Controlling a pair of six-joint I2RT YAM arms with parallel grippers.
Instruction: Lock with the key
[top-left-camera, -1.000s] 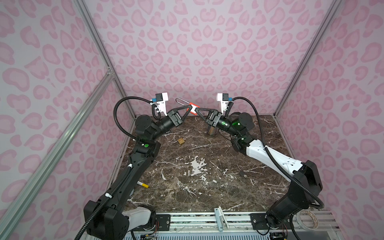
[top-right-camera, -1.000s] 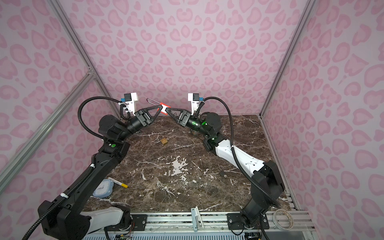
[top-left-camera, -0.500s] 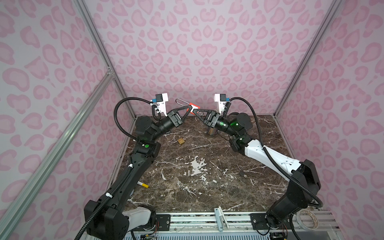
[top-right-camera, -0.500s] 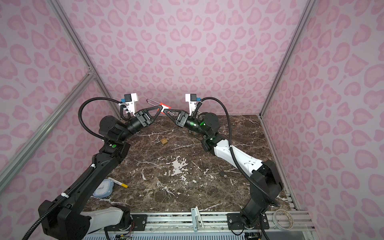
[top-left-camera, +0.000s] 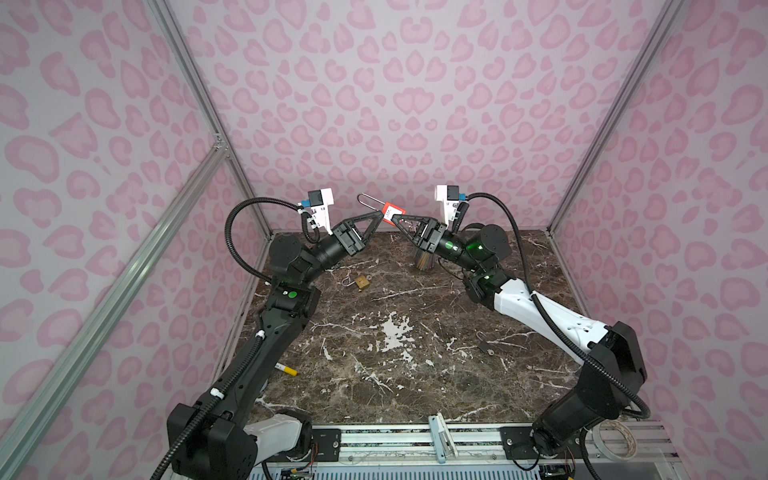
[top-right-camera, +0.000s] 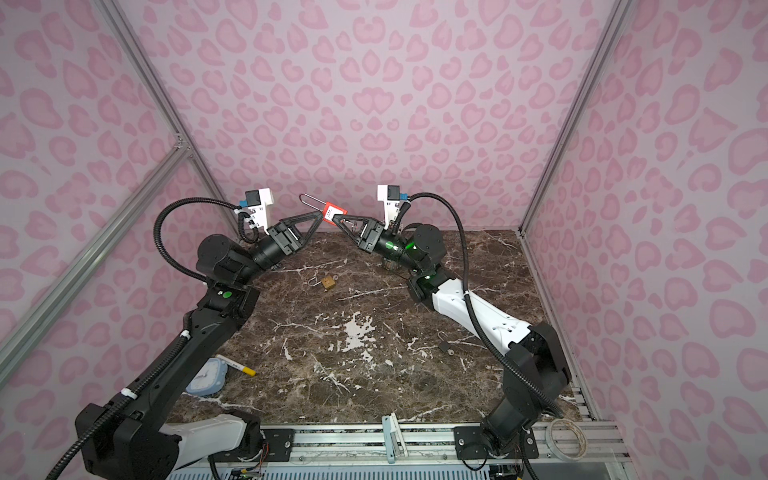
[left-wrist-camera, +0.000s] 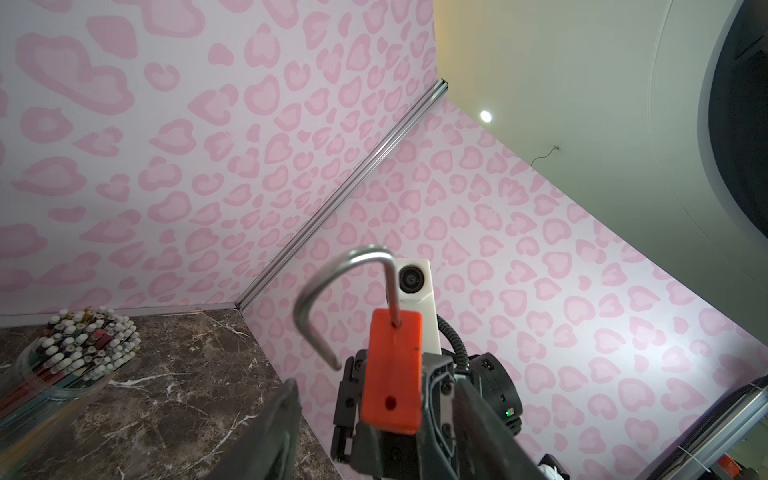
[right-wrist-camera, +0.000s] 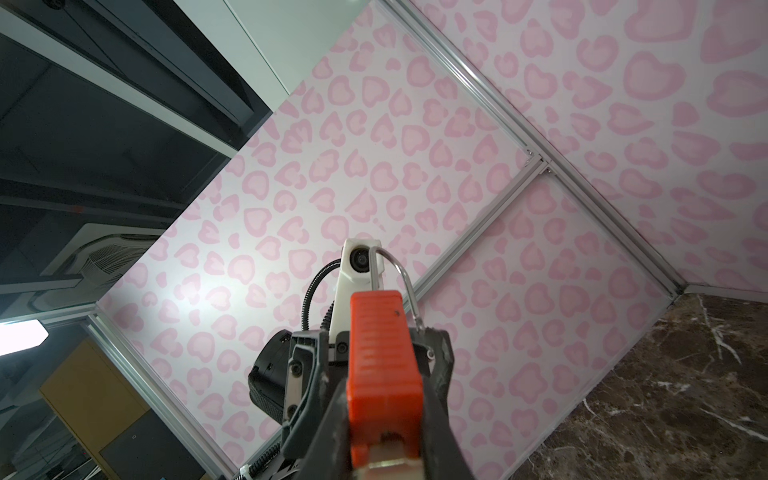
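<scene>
Right pincer (right-wrist-camera: 384, 390) is shut tight on the red padlock (right-wrist-camera: 382, 357).
Left pincer (left-wrist-camera: 376, 386) is held open around it; the tiny marks (top-left-camera: 388, 214) on it cannot be read.

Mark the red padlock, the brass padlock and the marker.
red padlock (right-wrist-camera: 384, 353): right wrist view, on its ribbed red body.
brass padlock (top-left-camera: 363, 283): in a top view, on its brass body.
marker (top-left-camera: 286, 369): in a top view, on its barrel beside the yellow cap.
</scene>
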